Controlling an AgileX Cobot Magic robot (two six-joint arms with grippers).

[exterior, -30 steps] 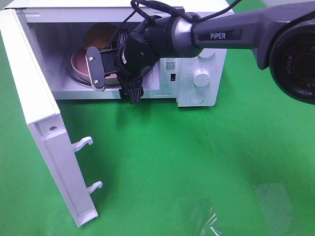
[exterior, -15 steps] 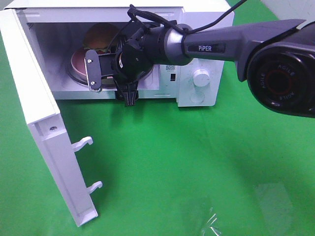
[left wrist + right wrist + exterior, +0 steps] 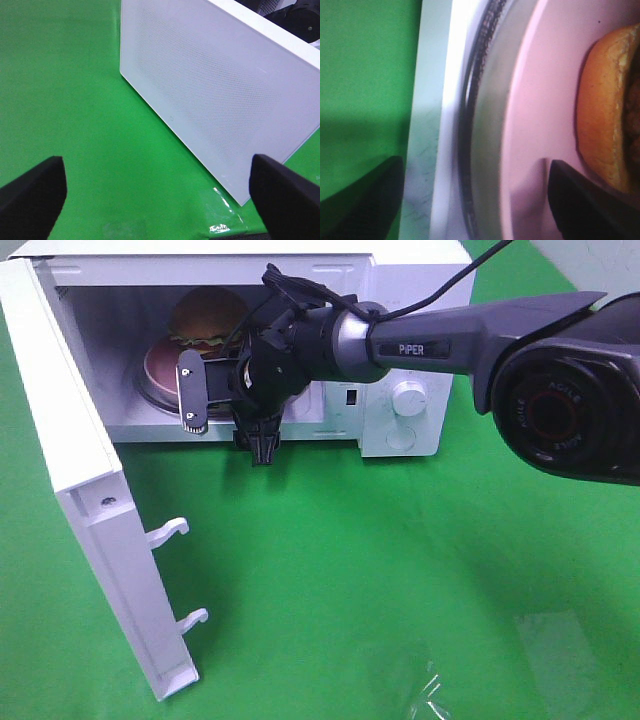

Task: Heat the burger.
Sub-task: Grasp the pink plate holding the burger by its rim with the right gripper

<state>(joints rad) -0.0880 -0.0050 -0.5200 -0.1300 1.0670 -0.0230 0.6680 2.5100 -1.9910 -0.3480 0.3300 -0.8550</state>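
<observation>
we are seeing the burger point(image 3: 205, 318) sitting on the pink plate point(image 3: 160, 365), on the glass turntable point(image 3: 487, 120) inside the open microwave point(image 3: 400, 300). the right claw point(image 3: 215, 390) is hanging at the cavity mouth, jaws spread and gripping nothing, one finger over the plate rim. the left claw point(image 3: 160, 192) is standing released above the green tabletop point(image 3: 75, 100), beside the swung-open door point(image 3: 225, 95).

White microwave point(image 3: 400, 300), pink plate point(image 3: 158, 365), golden-brown burger point(image 3: 205, 315), green cloth point(image 3: 400, 570)
</observation>
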